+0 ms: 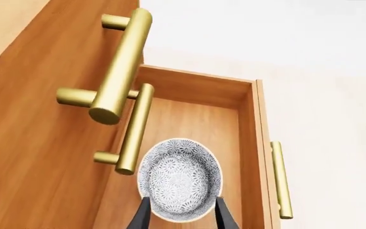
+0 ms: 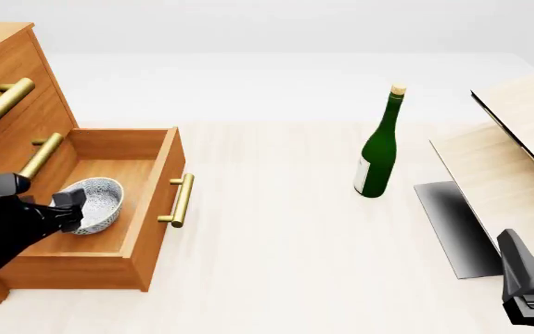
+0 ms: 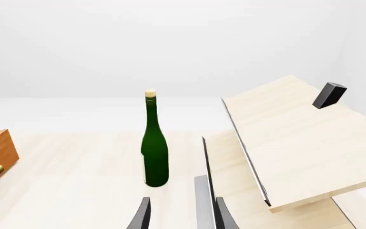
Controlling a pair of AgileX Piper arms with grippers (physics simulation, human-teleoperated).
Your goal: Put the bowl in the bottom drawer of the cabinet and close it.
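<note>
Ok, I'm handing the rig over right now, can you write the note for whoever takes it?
Left gripper: open above the bowl, which sits inside the open bottom drawer of the cabinet.
Right gripper: open, holding nothing, on the table's right side, facing the green bottle.
Done: drawer open, bowl carried in.
Left: pull the arm clear, push the drawer shut by its handle.

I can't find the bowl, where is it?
In the front view's lower left, the bowl sits inside the open bottom drawer, below the left gripper's open fingers.
</note>
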